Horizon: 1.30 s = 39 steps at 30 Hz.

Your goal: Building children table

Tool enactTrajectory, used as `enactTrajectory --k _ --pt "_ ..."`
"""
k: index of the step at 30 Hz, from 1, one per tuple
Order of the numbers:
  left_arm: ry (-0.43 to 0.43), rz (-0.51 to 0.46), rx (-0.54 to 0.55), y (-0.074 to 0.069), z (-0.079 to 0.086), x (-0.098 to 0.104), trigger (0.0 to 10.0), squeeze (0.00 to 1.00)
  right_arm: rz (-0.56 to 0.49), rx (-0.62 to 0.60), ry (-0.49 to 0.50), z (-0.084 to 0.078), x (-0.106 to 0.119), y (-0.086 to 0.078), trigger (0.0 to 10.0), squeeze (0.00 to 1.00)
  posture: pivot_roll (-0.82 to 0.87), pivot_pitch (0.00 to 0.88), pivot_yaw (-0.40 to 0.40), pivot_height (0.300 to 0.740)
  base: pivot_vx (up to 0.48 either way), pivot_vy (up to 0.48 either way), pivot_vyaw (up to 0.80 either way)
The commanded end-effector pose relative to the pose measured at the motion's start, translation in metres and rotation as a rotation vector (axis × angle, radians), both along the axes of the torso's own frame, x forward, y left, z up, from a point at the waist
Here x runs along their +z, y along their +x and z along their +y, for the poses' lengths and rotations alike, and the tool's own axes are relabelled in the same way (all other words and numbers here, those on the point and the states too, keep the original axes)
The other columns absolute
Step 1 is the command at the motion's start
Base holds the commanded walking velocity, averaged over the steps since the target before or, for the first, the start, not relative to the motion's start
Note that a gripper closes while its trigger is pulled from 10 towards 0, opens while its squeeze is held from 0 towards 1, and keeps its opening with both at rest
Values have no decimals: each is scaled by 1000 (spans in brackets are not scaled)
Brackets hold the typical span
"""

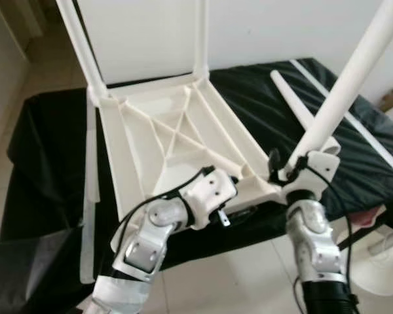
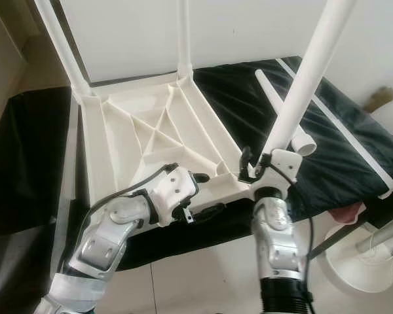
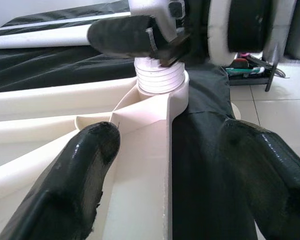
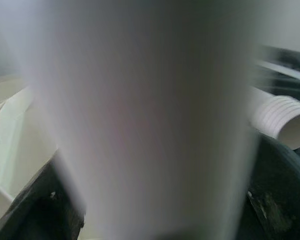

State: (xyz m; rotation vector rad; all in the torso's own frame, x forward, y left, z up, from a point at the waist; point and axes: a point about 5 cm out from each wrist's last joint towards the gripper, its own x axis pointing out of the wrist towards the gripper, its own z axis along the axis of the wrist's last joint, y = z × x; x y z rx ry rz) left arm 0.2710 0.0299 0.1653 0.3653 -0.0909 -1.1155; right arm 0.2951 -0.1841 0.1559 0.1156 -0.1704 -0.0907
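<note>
The right gripper (image 2: 252, 171) has its fingers open around a white leg (image 2: 306, 78) at the upturned tabletop's (image 2: 118, 140) corner socket, while the left gripper (image 1: 239, 199), fingers spread, apparently steadies the edge.

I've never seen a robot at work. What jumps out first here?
A white plastic tabletop lies upside down on a black-draped table, two legs already standing at its far corners. At the near right corner, the right end effector has its fingers open around a long white leg at its socket, while the left end effector straddles the tabletop's near edge, fingers apart.
</note>
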Motion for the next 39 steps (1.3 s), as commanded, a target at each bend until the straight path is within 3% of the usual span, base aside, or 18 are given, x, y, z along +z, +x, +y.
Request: enactTrajectory --k 1,7,9,18,31,32,33,34,39 --pt "-31 -40 142 7 4 2 10000 0 23 43 1 0 -4 -1 10000 0 -51 50 -11 740 0 0 0" --pt "-27 -44 142 8 5 3 10000 0 27 141 -66 -9 -2 -2 10000 0 -56 44 -6 740 0 0 0" --pt "-20 -44 137 9 3 3 10000 0 40 261 -154 -18 -3 -4 10000 0 -62 40 -3 740 0 0 0" --pt "9 -19 126 7 -3 -2 10000 0 94 515 -322 -29 -7 -2 10000 0 -72 28 7 740 0 0 0" --pt "2 -9 99 3 -11 -6 10000 0 117 633 -400 -40 -2 11 10000 0 -65 18 8 740 0 0 0" --pt "0 -47 97 2 -12 -5 10000 0 127 633 -404 -42 -3 12 1255 0 -59 14 4 740 0 0 0" --pt "0 -47 97 2 -12 -5 10000 0 127 633 -404 -42 -3 12 1255 0 -59 14 4 740 0 0 0" --pt "7 -56 104 2 -12 -5 10000 0 135 639 -395 -43 -6 13 0 0 -57 11 2 740 0 0 0" --pt "2 -64 133 3 -11 -4 10000 0 157 653 -356 -46 -13 11 0 0 -51 3 -2 740 0 0 0"
